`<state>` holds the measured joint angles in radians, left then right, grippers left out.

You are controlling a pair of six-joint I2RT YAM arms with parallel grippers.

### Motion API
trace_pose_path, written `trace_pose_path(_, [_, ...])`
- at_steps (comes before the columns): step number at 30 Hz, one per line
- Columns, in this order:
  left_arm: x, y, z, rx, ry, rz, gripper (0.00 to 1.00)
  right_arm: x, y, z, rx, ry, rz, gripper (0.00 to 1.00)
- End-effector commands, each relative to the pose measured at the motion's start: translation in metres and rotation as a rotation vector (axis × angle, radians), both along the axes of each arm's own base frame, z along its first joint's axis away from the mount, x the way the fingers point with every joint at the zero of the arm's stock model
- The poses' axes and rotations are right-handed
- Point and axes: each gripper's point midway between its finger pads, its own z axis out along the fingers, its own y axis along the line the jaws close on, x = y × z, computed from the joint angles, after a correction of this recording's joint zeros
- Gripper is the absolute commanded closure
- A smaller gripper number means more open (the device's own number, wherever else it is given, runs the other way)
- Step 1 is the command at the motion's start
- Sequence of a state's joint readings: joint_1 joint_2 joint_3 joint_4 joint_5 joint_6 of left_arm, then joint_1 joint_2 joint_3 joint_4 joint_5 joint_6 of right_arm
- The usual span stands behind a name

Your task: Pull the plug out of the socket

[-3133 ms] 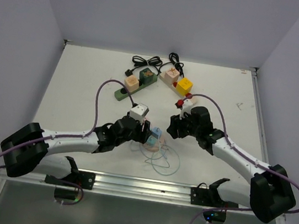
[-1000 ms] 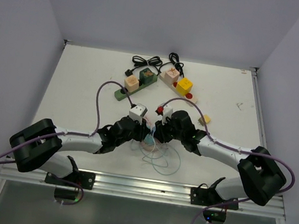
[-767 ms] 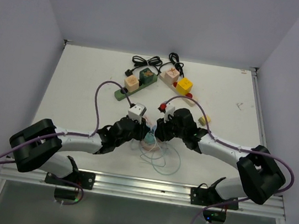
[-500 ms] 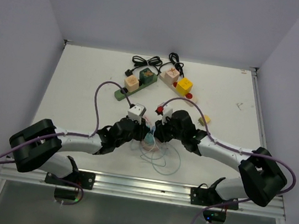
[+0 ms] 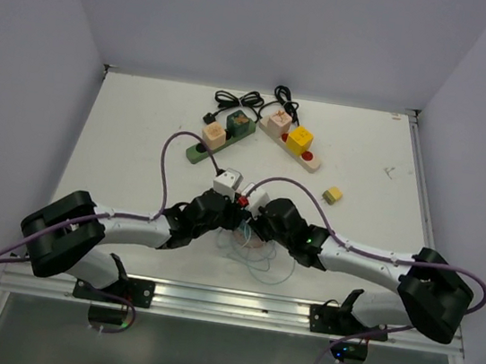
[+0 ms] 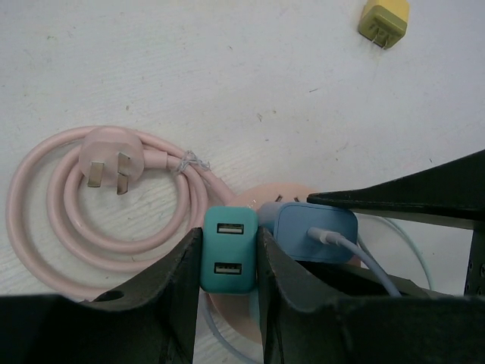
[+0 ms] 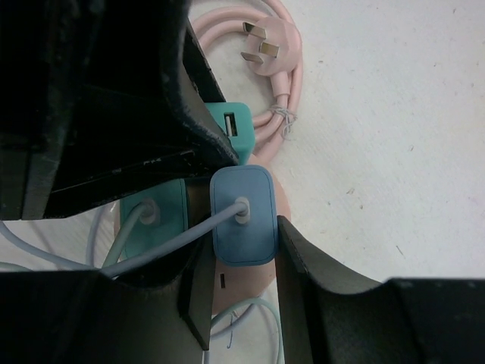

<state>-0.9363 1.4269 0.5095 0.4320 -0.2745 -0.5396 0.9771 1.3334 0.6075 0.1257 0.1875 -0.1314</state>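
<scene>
A round pink socket lies on the table with several plugs in it. My left gripper is shut on a teal USB charger that stands in the socket. My right gripper is closed round a blue plug with a pale cable, right beside the charger; both fingers lie against its sides. The blue plug also shows in the left wrist view. A third teal plug with a cable sits to its left. In the top view both grippers meet over the socket.
The socket's pink cord is coiled beside it, ending in a pink plug. A loose yellow plug lies to the right. A green power strip and a wooden one with adapters and black cords lie at the back.
My right gripper has moved left and toward the front, down onto the blue plug. The left gripper has moved down a little and closed on the teal charger.
</scene>
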Motion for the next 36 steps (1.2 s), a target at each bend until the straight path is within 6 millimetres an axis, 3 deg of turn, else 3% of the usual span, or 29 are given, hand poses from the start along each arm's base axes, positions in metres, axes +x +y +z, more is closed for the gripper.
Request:
trace_pose_path(1, [-0.01, 0.033, -0.048, 0.18, 0.1, 0.049, 1.0, 0.007, 0.04, 0.082, 0.329, -0.098, 0.049, 0.96])
trace_pose_path(7, [-0.014, 0.037, -0.039, 0.156, 0.055, 0.023, 1.0, 0.051, 0.009, 0.089, 0.508, 0.109, -0.104, 0.94])
trace_pose_path(12, [-0.015, 0.038, -0.029, 0.146, 0.021, 0.012, 1.0, 0.048, 0.013, 0.081, 0.498, 0.176, -0.064, 0.94])
trace_pose_path(16, [-0.013, 0.037, -0.023, 0.139, 0.014, 0.015, 1.0, 0.051, -0.005, 0.076, 0.468, 0.144, -0.149, 0.92])
trace_pose_path(20, [-0.011, 0.035, -0.019, 0.139, 0.017, 0.022, 1.0, 0.07, -0.051, 0.068, 0.406, 0.109, -0.386, 0.89])
trace_pose_path(26, [-0.006, 0.035, -0.009, 0.135, 0.012, 0.047, 1.0, 0.098, -0.145, 0.045, 0.458, 0.175, -0.774, 0.85])
trace_pose_path(30, [-0.005, 0.036, -0.002, 0.132, 0.012, 0.057, 1.0, 0.104, -0.182, 0.028, 0.508, 0.244, -0.91, 0.84])
trace_pose_path(36, [-0.004, 0.035, 0.007, 0.112, 0.007, 0.059, 1.0, 0.113, -0.214, 0.009, 0.559, 0.316, -1.02, 0.83])
